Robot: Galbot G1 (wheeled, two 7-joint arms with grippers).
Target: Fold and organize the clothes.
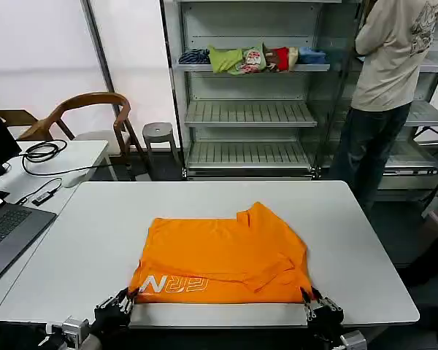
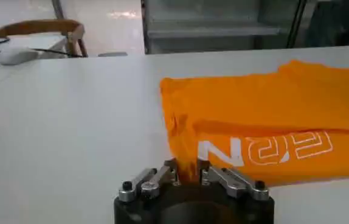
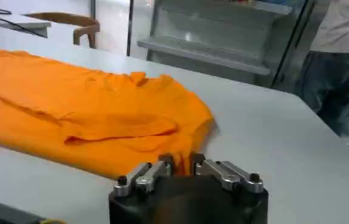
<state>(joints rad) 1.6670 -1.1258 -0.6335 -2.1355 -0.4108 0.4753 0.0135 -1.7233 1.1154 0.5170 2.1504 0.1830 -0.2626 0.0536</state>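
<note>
We see the orange T-shirt [image 1: 226, 255] lying partly folded on the white table [image 1: 95, 233], toward its near edge. Its hem runs along the 6 o'clock side, with bare tabletop open at 9, 12 and 3 o'clock. The cotton is soft and lightly creased, with a sleeve folded across the top and white block lettering [image 1: 177, 284] near the 7 o'clock corner.

The left gripper [image 1: 125, 300] sits at that 7 o'clock corner, its metal fingers [image 2: 162, 176] drawn together on the shirt's corner edge. The right gripper [image 1: 312, 300] sits at the 5 o'clock corner, fingers [image 3: 214, 168] likewise pinched on the fabric edge.

At 12 o'clock beyond the table stands a grey slatted shelf unit [image 1: 248, 113]; its upper shelf holds a row of multicoloured folded garments [image 1: 252, 58].
</note>
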